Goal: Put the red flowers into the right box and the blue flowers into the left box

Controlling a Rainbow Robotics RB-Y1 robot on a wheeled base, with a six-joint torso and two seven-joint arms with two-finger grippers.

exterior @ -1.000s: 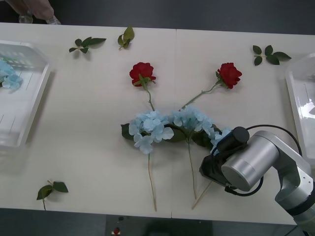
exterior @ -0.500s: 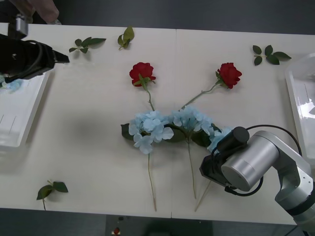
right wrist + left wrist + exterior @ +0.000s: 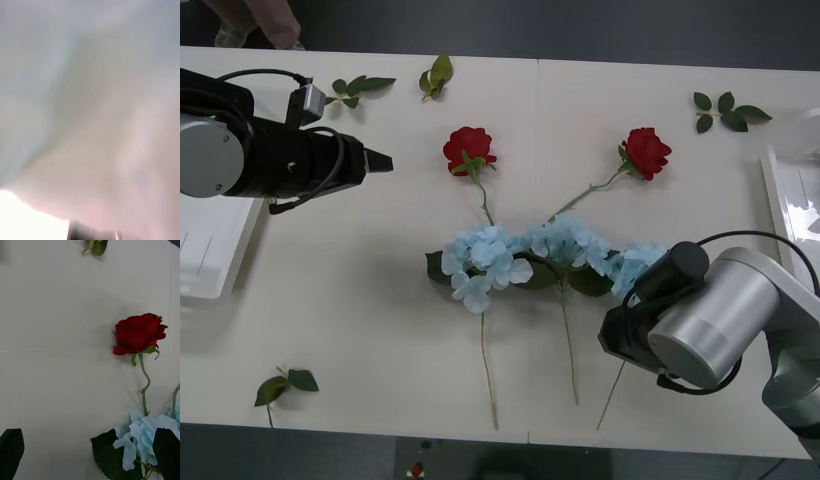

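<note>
Blue flowers, pale sky-blue artificial hydrangeas with fluffy heads, long thin stems and dark green leaves, lie in a row across the middle of the pale table, between the two arms. Furthest to the robot's left, the left box, a shallow white plastic basket tray, sits at the table edge, partly under the left arm. The left gripper, black-fingered, reaches out over the table beside that tray, its tip pointing toward the red flowers. In the left wrist view its two dark fingers stand wide apart at the two corners with nothing between them. Ahead of this claw lies the nearer deep-red rose, on a thin green stem that runs down to the first hydrangea head. A second rose lies further to the right, its stem slanting to the middle hydrangea. Loose green leaf sprigs lie scattered beyond the left claw and along the table's far edge. The right gripper sits low over the rightmost hydrangea, close to its head and stem; whether its jaws are open or closed cannot be told. Well to the right of it, the right box, a shallow white translucent tray, lies at the table's right edge.
</note>
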